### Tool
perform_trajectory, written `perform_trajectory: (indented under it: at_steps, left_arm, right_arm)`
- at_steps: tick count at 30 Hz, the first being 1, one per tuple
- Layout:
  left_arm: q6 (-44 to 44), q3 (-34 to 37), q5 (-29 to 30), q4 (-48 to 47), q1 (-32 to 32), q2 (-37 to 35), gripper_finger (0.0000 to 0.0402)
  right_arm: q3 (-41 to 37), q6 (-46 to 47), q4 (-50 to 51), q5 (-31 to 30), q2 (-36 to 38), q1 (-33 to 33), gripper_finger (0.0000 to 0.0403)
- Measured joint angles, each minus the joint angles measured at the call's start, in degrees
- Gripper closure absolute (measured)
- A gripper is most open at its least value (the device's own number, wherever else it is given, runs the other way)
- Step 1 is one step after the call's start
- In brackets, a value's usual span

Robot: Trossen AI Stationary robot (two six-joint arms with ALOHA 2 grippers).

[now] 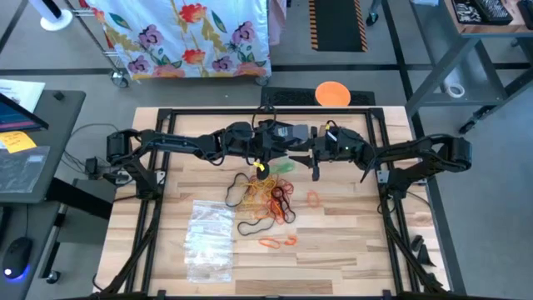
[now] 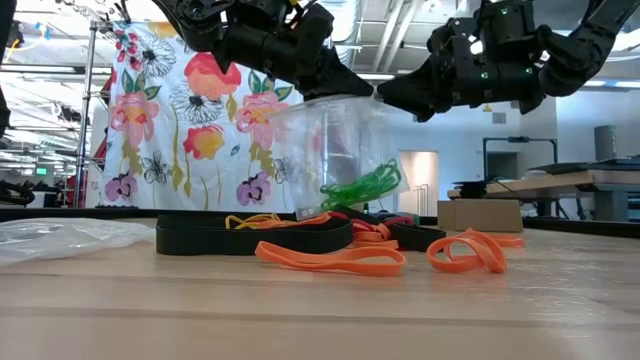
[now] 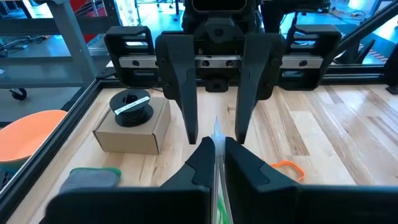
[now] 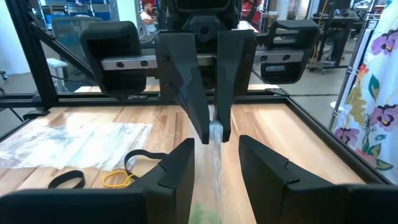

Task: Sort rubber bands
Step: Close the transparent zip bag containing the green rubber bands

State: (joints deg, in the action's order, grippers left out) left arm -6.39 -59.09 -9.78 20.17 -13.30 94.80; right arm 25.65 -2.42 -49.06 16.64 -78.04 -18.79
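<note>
A clear plastic bag [image 2: 330, 150] with green rubber bands [image 2: 365, 185] inside hangs over the middle of the table. My left gripper [image 3: 216, 149] comes in from the table's left and is shut on the bag's top. My right gripper [image 4: 216, 168] faces it from the right, open, with one finger on each side of the bag's upper edge [image 4: 215, 140]. A pile of orange, yellow, red and black rubber bands [image 1: 271, 196] lies on the table just nearer than the bag. More orange bands [image 1: 277, 242] lie toward the near edge. My left gripper pinches the bag's upper edge [image 3: 216, 134] between its two fingers, which reach in nearly level from the table's left. The bag hangs below them; the pile of bands hides its lower end in the low view. My right gripper: I cannot tell whether its fingers touch the bag.
Flat clear bags [image 1: 208, 237] lie near the front left. A cardboard box with a black roll on it [image 3: 130, 124] and an orange disc [image 1: 333, 93] sit at the far side. One orange band [image 1: 312, 198] lies alone, right of the pile.
</note>
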Motion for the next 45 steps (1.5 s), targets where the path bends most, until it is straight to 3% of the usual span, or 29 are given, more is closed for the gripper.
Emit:
perform_trajectory:
  at_steps: [34,41,45]
  left_arm:
    - [0.42,0.0,0.18,-0.11,0.0,0.0,0.0391]
    - [0.63,0.0,0.2,-0.29,-0.02,0.0,0.0391]
    - [0.63,0.0,0.22,-0.32,-0.04,0.0,0.0391]
  right_arm:
    - [0.06,-0.6,-1.18,-1.84,0.0,1.27,0.035]
    - [1.38,-1.55,0.32,-2.03,-0.02,1.49,0.0395]
    - [1.48,-1.97,0.84,-2.01,-0.01,1.38,0.0397]
